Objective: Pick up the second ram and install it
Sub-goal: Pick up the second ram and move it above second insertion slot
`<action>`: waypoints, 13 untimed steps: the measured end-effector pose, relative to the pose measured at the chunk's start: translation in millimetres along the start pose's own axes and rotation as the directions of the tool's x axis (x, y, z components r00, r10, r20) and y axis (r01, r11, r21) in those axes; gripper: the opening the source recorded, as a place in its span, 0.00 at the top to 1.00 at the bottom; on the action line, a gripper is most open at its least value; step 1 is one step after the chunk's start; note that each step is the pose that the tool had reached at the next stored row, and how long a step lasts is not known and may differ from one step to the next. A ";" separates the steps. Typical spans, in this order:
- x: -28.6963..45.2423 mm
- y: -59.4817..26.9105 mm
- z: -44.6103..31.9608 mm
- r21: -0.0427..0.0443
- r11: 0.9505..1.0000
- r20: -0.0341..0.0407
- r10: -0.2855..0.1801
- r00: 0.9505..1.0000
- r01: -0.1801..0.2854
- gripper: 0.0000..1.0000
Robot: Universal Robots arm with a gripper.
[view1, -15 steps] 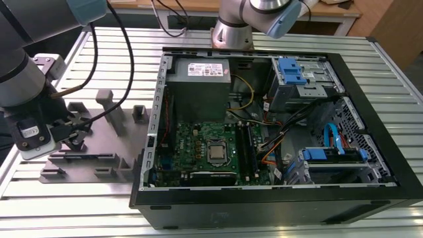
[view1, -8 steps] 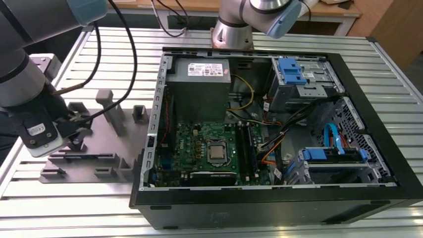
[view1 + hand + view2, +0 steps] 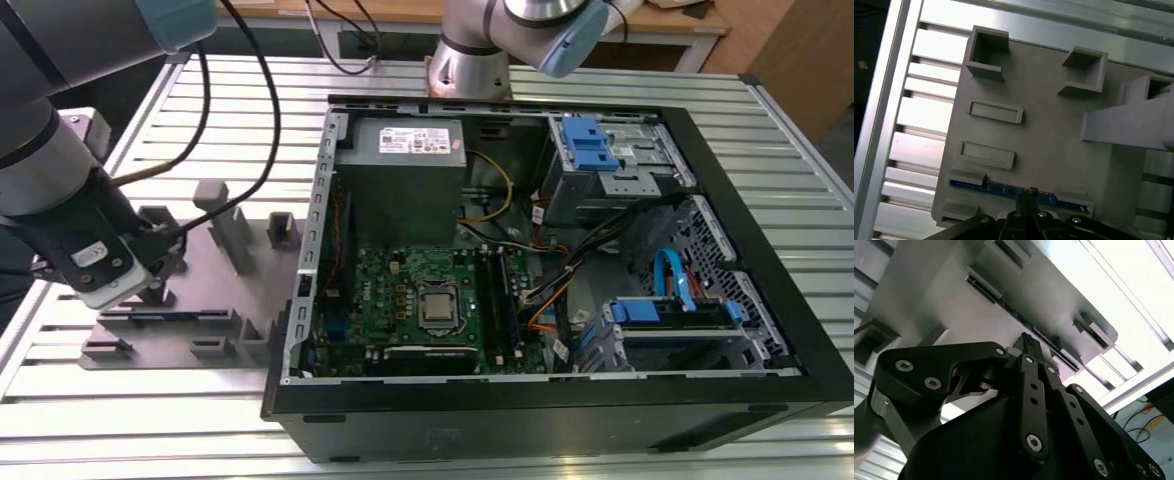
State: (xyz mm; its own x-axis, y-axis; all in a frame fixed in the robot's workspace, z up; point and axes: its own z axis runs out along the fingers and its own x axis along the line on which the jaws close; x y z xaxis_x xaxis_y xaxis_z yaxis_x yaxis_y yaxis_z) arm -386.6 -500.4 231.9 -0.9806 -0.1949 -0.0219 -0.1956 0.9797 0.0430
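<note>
the second ram (image 3: 996, 188) lies on edge in a slot of the grey tray (image 3: 1054, 130), at the exterior view's left on the tabletop (image 3: 240, 110). the tool (image 3: 1028, 193) is narrow, tips together at the strip's upper edge; grip unconfirmed. open computer case (image 3: 561, 250) beside.

We can read no text anywhere. A white label (image 3: 419, 141) on the grey power supply (image 3: 400, 195) carries print, but we cannot make it out.
</note>
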 end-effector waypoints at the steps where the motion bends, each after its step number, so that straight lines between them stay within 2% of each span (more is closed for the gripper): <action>1: 0.0 0.0 0.0 0.000 1.000 -0.001 -0.019 1.000 0.019 0.93; 4: 0.0 0.0 0.1 -0.002 0.997 -0.003 -0.073 0.997 0.073 0.93; 7: 0.0 0.0 0.1 -0.003 0.992 -0.005 -0.127 0.992 0.127 0.93; 10: 0.0 0.0 0.2 -0.005 0.983 -0.007 -0.182 0.983 0.182 0.93; 13: 0.0 0.0 0.3 -0.006 0.972 -0.009 -0.234 0.972 0.234 0.93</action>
State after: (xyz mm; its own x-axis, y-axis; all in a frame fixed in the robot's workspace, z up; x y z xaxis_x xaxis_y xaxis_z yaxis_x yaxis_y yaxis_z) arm -386.6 -500.4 231.6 -0.9075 -0.4194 -0.0219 -0.4200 0.9065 0.0429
